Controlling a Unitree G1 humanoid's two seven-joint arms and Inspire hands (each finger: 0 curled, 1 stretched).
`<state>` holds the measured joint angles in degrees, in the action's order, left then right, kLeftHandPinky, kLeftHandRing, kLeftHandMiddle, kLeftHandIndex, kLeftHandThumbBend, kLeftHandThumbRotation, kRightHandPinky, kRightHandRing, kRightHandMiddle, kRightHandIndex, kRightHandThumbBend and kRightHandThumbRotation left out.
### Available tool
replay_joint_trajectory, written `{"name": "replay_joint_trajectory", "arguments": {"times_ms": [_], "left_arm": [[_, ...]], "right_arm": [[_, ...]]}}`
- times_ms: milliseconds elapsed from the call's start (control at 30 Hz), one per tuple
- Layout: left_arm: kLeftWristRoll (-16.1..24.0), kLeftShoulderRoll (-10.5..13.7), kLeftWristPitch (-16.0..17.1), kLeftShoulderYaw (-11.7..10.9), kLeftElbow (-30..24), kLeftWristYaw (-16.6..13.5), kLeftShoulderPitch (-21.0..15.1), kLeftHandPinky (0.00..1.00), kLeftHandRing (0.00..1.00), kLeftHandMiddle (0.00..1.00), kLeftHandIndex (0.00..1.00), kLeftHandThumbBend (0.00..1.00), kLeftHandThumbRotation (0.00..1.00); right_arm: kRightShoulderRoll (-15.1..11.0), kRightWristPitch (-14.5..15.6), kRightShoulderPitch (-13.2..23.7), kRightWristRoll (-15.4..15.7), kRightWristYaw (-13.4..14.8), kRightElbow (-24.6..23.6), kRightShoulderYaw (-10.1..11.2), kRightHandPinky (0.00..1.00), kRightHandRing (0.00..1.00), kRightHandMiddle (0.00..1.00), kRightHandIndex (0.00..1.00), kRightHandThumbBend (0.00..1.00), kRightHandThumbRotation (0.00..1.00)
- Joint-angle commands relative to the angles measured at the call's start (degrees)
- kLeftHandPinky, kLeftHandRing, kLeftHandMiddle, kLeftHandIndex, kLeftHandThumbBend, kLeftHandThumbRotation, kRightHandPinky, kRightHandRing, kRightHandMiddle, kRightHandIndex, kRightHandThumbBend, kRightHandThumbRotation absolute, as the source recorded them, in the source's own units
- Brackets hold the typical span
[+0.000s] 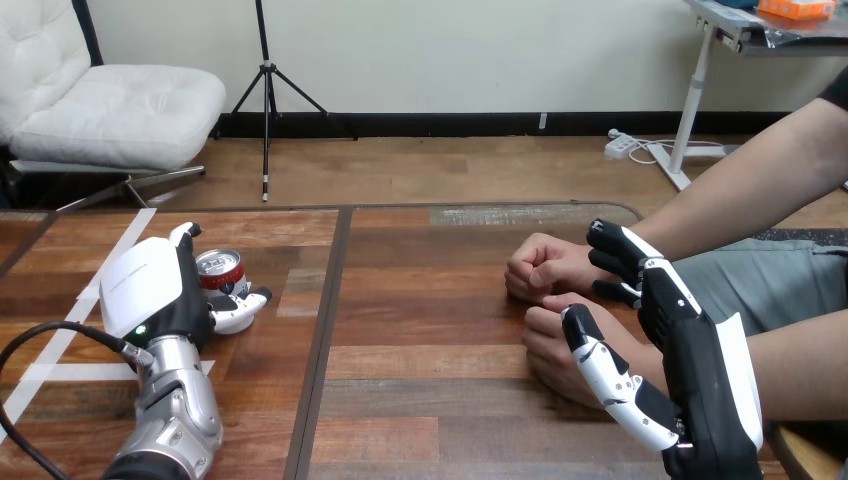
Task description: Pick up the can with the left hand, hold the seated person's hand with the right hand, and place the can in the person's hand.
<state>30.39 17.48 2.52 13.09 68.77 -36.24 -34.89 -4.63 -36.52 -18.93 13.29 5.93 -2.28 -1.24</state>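
Left robot hand (160,290) is open beside the can (220,270), which stands upright near the bench's (420,400) left edge. Right robot hand (700,350) is at the person's fists (540,268) by the right edge, can't tell if it's gripping.

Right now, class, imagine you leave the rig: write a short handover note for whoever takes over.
Left hand: fingers and thumb open round the can, which stands upright at the left of the table.
Right hand: over the wrist of the person's nearer hand; a grip cannot be told.
That hand and the person's farther hand are fisted on the table.
Done: can reached.
Left: grasp the can, secure the person's hand, bring the can across, place it there.
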Motion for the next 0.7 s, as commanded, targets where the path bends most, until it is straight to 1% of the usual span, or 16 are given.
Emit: {"name": "replay_joint_trajectory", "arguments": {"times_ms": [0,167,367,667], "left_arm": [[0.80,1.42,0.45,0.89,0.33,-1.16,-4.97,0.75,0.78,0.82,0.83,0.79,0.33],[0.58,1.38,0.64,0.80,0.65,-1.06,-5.20,0.74,0.77,0.81,0.83,0.78,0.33],[0.88,1.42,1.02,1.06,0.92,-1.73,-5.40,0.72,0.75,0.80,0.81,0.76,0.32],[0.03,1.30,2.33,0.47,1.43,-1.83,-5.70,0.69,0.73,0.77,0.79,0.74,0.29]], "right_arm": [[-0.17,-0.99,3.13,0.10,0.32,-2.58,0.54,0.76,0.84,0.85,0.84,0.49,0.45],[-0.15,-0.80,3.02,0.64,0.48,-2.82,0.65,0.75,0.84,0.85,0.84,0.49,0.46],[-0.06,-0.49,2.81,-0.23,0.08,-3.07,0.51,0.76,0.84,0.85,0.84,0.49,0.45],[-0.05,-0.56,2.67,-0.28,0.08,-3.13,0.50,0.77,0.84,0.85,0.84,0.48,0.45]]}}
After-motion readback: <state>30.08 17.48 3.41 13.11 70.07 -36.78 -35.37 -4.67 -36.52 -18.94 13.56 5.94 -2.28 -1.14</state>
